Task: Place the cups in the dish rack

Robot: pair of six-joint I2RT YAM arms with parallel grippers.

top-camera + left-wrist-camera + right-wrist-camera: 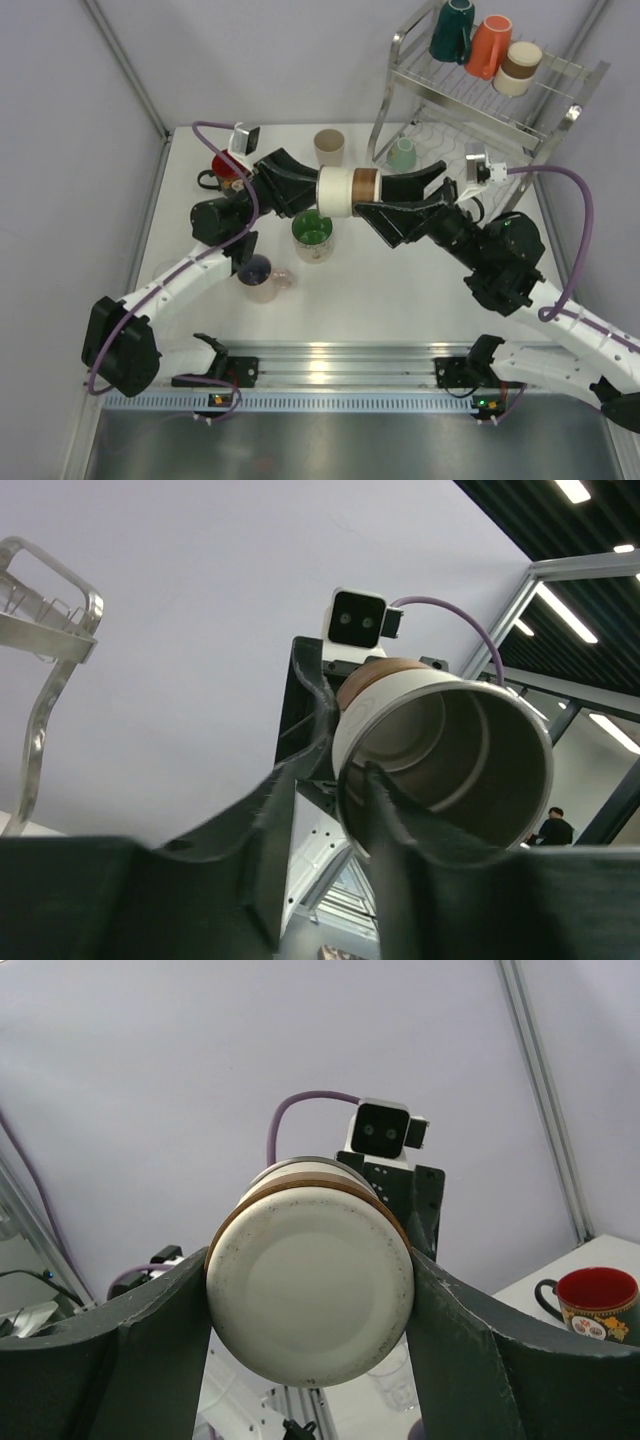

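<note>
The right gripper (372, 192) clamps the cup (340, 188) by its base; the left gripper (308, 188) straddles its rim (pinching or loose, I cannot tell). Free the left fully before swinging to the dish rack (470, 100).

You see a white table (400, 300) mid-frame, a metal rail (330, 362) below it, and, in the left wrist view, a person (553, 828) lower right.

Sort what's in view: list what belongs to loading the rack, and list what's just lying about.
Belongs to the job:
rack; teal cup, orange cup and cream cup on its top tier; mint cup; beige cup; red mug; green-lined cup; pinkish cup; white-and-brown cup.

Not part of it:
table; purple cables; rail.
</note>
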